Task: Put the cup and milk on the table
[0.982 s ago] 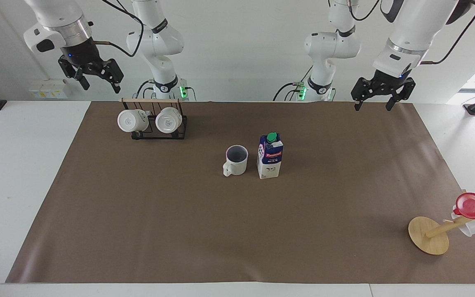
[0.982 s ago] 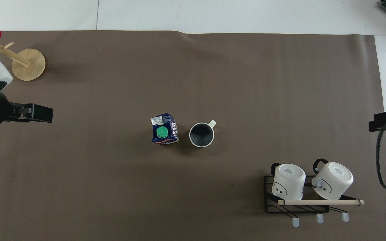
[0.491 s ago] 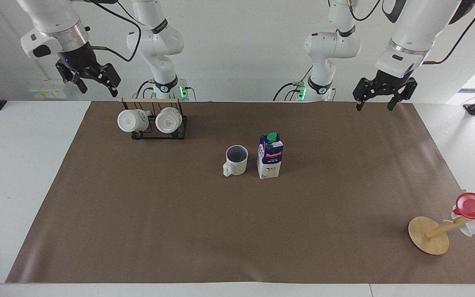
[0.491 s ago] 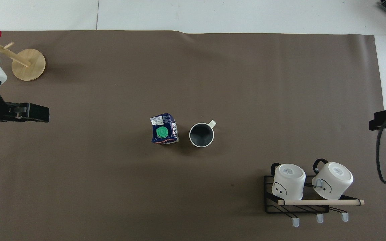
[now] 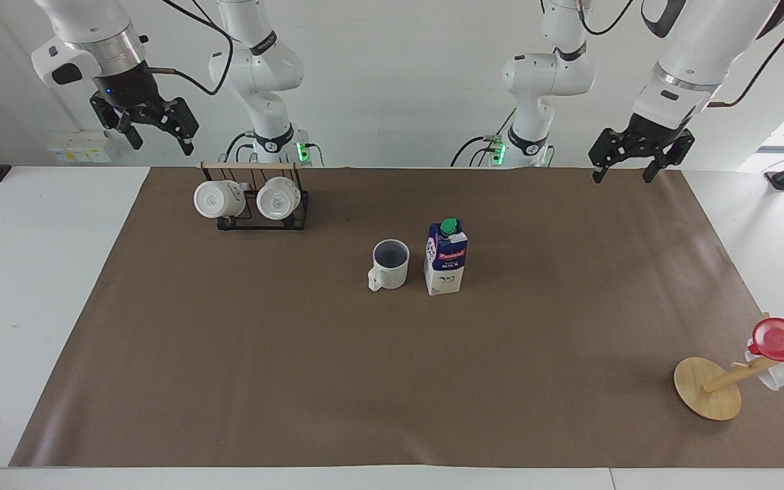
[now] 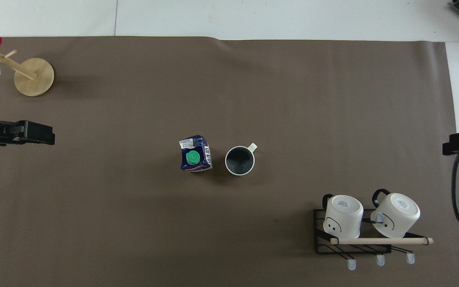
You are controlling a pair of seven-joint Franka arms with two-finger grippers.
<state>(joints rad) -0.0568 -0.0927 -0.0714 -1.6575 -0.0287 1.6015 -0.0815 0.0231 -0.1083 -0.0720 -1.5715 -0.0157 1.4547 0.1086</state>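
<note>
The cup (image 5: pixel 390 263) is a cream-white mug with a dark inside, upright on the brown mat (image 5: pixel 297 381) of the table, also in the overhead view (image 6: pixel 240 160). The milk (image 5: pixel 446 257), a blue and white carton with a green cap, stands upright beside it toward the left arm's end, also in the overhead view (image 6: pixel 195 153). My left gripper (image 5: pixel 625 165) is open and empty, raised over the mat's edge nearest the robots. My right gripper (image 5: pixel 155 135) is open and empty, raised beside the mug rack at the right arm's end.
A black wire rack (image 5: pixel 263 218) with two black-handled white mugs (image 5: pixel 214 199) stands near the right arm's base. An upright wooden mug tree (image 5: pixel 708 388) with a red translucent cup (image 5: pixel 783 340) stands at the left arm's end, farthest from the robots.
Both grippers have hardly moved. The cup and the milk have not moved.
</note>
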